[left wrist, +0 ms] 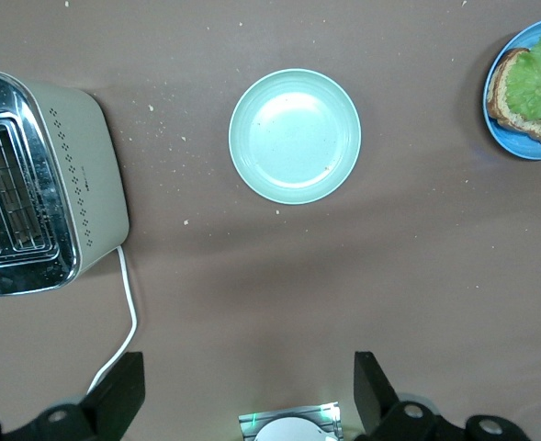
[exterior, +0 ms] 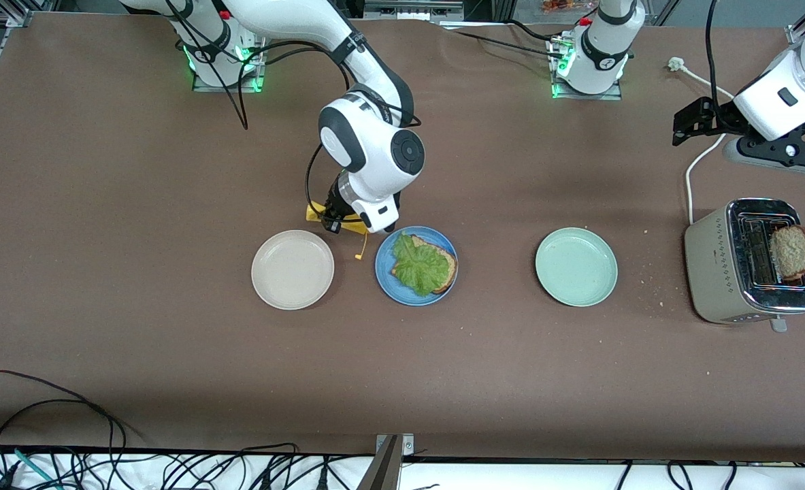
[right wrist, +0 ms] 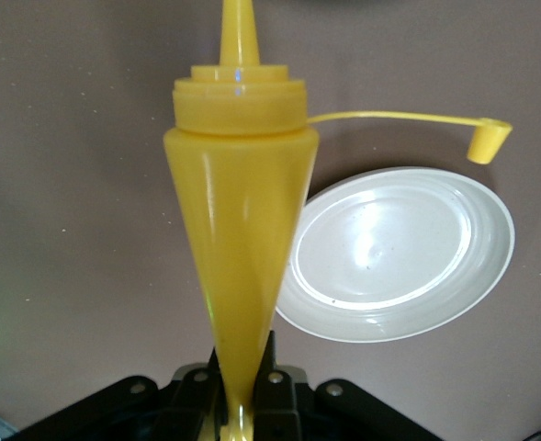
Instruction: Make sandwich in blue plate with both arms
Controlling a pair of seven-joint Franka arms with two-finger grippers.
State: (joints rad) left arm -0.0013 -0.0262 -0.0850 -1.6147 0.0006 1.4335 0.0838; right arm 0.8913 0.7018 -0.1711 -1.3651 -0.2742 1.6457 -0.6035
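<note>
lettuce (exterior: 421, 266) hides most of bread (exterior: 443, 265) underneath.

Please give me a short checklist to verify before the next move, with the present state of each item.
1. Right hand shut on the yellow squeeze bottle: ok.
2. Bottle cap off the nozzle, hanging on its strap: ok.
3. Bread slice with lettuce leaf lies on the blue plate: ok.
4. Nozzle over the lettuce: not ok; the bottle is beside the blue plate, near the beige-white plate.
5. Second bread slice ready in the toaster: ok, it sticks out of a slot.
6. Left hand open, waiting near the toaster: ok.
</note>
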